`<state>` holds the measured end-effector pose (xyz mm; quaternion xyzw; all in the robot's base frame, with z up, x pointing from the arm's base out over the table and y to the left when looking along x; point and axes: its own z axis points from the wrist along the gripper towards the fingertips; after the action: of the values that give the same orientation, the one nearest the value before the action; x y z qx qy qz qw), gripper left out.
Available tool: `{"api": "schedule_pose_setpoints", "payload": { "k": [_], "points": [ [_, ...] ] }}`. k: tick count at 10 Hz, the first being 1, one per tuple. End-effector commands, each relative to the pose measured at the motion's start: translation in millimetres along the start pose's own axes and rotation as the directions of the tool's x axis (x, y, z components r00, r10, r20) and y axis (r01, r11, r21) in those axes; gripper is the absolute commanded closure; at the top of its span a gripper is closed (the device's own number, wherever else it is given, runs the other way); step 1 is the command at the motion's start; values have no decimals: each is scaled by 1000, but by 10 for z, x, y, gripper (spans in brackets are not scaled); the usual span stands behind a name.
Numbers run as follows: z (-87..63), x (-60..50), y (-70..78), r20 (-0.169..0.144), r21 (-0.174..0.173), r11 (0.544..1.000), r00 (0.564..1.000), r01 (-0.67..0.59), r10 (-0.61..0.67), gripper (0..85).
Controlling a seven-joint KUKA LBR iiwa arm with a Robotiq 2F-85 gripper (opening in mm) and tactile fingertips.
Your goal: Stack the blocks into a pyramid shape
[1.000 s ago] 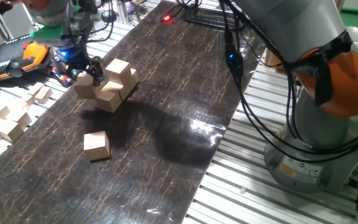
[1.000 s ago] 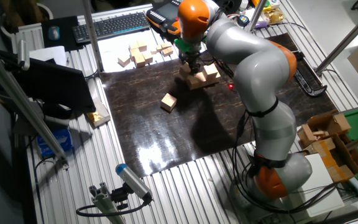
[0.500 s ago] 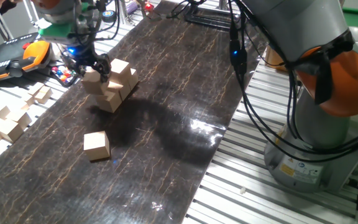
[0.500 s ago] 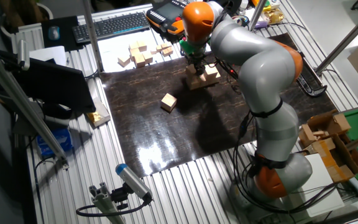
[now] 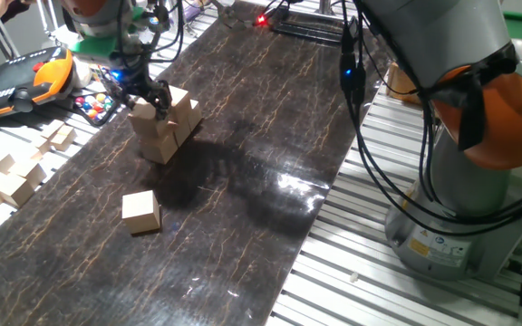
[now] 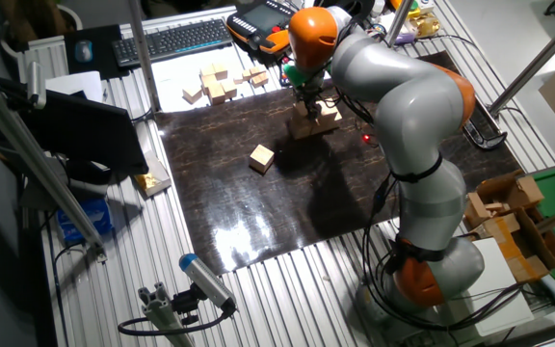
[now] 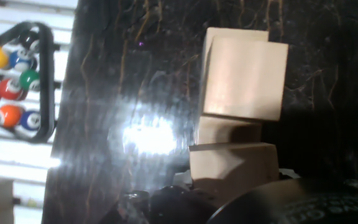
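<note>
One block (image 5: pixel 143 115) was pinched in the hand (image 5: pixel 142 98), which hung over the stack (image 5: pixel 166 127) at the far left part of the dark worktop (image 5: pixel 243 181). The fingers closed on opposite sides of that block, so it sat level and square to the cubes under it, probably so that it could go down flat on the upper tier. Whether it already touched the stack could not be told from either fixed view. In the hand view the held block (image 7: pixel 232 163) showed at the bottom edge, with a taller cube (image 7: pixel 246 78) of the stack just beyond it.

The stack was a tight cluster of tan cubes, faces touching, which gave a wide base for higher tiers. Its exact count was unclear because the hand and arm (image 6: pixel 383 77) hid part of it.

A single spare block (image 5: pixel 140 212) lay alone on the worktop, nearer the camera than the stack and well apart from it, likely waiting its turn as a later piece.

Left of the stack, off the worktop, lay a loose pile of pale wooden pieces (image 5: pixel 12 177), and beside the stack a rack of coloured balls (image 7: pixel 14 81); neither seemed part of the job.

My judgement: the pyramid was partly built, with the top unfinished.
</note>
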<state>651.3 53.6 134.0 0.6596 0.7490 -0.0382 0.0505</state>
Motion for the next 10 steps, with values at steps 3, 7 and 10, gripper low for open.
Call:
{"api": "schedule_pose_setpoints", "payload": {
  "k": [3, 7, 10],
  "points": [
    [-1, -12, -15, 6, 19, 999, 999, -42, 42, 843],
    [20, -45, -30, 10, 15, 999, 999, -50, 49, 843],
    [34, -65, -39, 10, 17, 998, 998, -63, 63, 843]
  ]
}}
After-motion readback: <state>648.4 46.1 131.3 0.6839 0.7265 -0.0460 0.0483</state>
